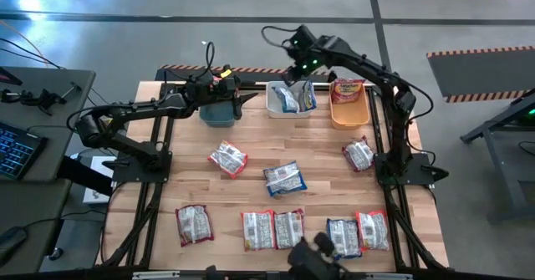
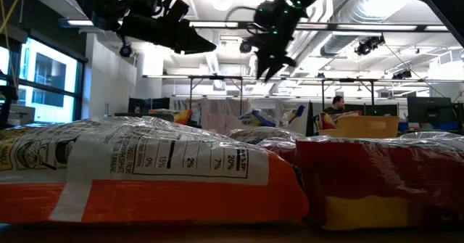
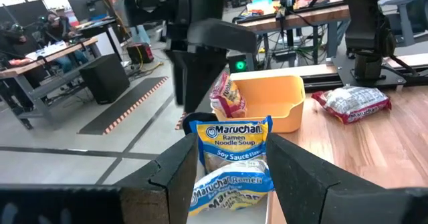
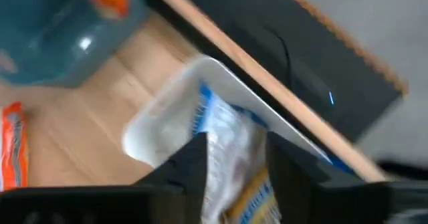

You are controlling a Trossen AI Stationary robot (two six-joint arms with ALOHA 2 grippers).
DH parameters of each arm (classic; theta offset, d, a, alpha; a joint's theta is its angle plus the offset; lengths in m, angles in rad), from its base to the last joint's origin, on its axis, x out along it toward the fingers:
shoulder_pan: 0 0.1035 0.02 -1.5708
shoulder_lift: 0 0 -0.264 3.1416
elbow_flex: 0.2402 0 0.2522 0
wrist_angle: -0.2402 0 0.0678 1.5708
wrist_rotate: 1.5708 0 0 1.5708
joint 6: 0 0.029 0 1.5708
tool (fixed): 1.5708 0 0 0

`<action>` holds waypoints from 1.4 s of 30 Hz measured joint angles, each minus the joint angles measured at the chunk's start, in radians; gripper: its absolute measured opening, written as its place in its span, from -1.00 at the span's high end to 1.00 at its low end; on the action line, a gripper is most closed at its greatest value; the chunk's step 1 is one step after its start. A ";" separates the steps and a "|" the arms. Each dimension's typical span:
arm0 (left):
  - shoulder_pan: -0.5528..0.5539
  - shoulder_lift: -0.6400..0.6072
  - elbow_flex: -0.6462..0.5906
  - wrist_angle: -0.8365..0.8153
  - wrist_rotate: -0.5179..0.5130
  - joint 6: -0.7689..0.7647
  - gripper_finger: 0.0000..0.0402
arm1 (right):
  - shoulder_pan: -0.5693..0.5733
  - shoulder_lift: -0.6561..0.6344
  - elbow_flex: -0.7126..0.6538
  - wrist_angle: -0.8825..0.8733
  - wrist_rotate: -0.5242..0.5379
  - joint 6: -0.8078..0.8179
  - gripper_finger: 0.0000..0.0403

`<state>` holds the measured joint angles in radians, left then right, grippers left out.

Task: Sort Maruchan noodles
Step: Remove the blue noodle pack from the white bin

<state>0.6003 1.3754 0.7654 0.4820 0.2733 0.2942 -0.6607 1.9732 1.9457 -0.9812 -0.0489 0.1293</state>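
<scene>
Two blue Maruchan packets [image 3: 231, 160] stand on edge in the white bin [image 1: 276, 104], and a red one [image 1: 347, 89] lies in the orange bin [image 1: 349, 113]. Several more packets lie flat on the table, among them a red one [image 1: 227, 157] and a blue one [image 1: 284, 178]. My right gripper [image 1: 294, 75] hangs open just above the white bin, its fingers [image 3: 194, 70] clear of the blue packets [image 4: 231, 140]. My left gripper [image 1: 241, 96] hovers open beside the teal bin [image 1: 216, 111], pointing toward the white bin.
The three bins stand in a row along the table's far edge. A row of packets [image 1: 289, 228] lies near the near edge, and one red packet [image 1: 359, 153] lies by the right arm's base. Bare wood shows between the bins and the middle packets.
</scene>
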 joint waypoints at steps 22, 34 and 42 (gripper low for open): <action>0.001 0.000 0.000 -0.052 -0.016 0.023 0.17 | 0.312 0.037 -0.227 0.114 0.375 -0.295 -0.05; 0.002 0.000 0.000 -0.057 -0.020 0.039 0.17 | 0.318 0.036 -0.426 0.437 0.441 -0.460 -0.19; 0.009 0.000 0.000 -0.065 -0.032 0.048 0.16 | 0.294 0.036 -0.430 0.429 0.403 -0.441 0.23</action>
<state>0.6092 1.3754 0.7654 0.4172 0.2417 0.3424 -0.3667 2.0094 1.5154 -0.5526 0.3544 -0.3115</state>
